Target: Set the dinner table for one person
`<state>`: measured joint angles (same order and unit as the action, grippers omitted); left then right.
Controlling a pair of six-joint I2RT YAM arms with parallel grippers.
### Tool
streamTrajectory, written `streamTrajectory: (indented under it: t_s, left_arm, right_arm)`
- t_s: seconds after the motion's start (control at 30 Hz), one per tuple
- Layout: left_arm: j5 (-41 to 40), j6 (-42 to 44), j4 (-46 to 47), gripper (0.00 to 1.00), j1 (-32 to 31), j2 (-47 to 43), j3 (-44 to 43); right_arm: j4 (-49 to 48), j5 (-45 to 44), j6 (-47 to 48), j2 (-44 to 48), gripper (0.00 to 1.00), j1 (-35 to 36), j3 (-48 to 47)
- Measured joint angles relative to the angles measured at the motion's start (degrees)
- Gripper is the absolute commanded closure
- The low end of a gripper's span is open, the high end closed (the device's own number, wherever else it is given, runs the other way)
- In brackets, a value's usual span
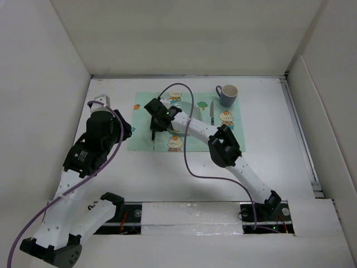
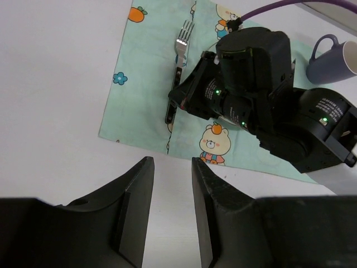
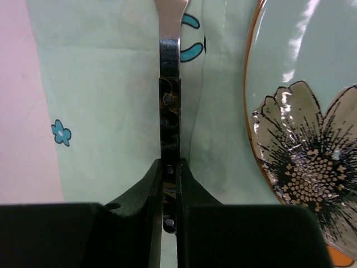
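On the white dinner table (image 1: 273,151) lies a mint-green placemat (image 1: 142,134). My right gripper (image 1: 154,127) is shut on the dark handle of a fork (image 3: 169,100), held lengthwise over the mat's left part, tines pointing away. In the left wrist view the fork (image 2: 179,61) sits at or just above the cloth. A flower-patterned plate (image 3: 301,134) lies just right of the fork. My left gripper (image 2: 172,167) is open and empty, above bare table near the mat's near-left corner.
A knife (image 1: 212,113) lies on the mat's right part. A grey-blue mug (image 1: 227,95) stands at the mat's far right corner and also shows in the left wrist view (image 2: 332,61). White wall panels edge the table on three sides.
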<state>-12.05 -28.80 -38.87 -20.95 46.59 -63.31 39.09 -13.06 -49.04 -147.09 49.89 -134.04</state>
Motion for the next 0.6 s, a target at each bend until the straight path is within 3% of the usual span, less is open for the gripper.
streamTrajectory:
  t_s: [0.07,0.1,0.2,0.4,0.57,0.6]
  left_arm:
    - [-0.17,0.02,0.00,0.69,-0.26,0.02,0.00]
    - [-0.22,0.02,0.00,0.69,-0.44,0.02,0.00]
    - [-0.24,0.00,0.02,0.69,-0.72,0.04,0.00]
    - [-0.22,-0.22,0.35,0.69,-0.74,0.50,0.00]
    - [-0.22,-0.61,1.79,0.68,-0.74,1.81,-0.15]
    - [-0.22,-0.63,2.14,0.67,-0.74,2.40,-0.39]
  right_arm:
    - [-0.26,0.24,-0.20,-0.72,0.98,0.07,-0.02]
    - [-0.61,0.39,-0.31,-0.76,0.86,0.07,-0.04]
    - [-1.05,1.09,-0.44,-0.81,0.63,0.07,-0.07]
    - [-2.71,2.56,0.61,-0.61,0.44,0.04,-0.07]
    - [-3.63,5.60,3.43,4.04,0.39,-0.50,3.32]
    - [-4.17,6.36,4.20,6.51,0.49,-0.74,5.44]
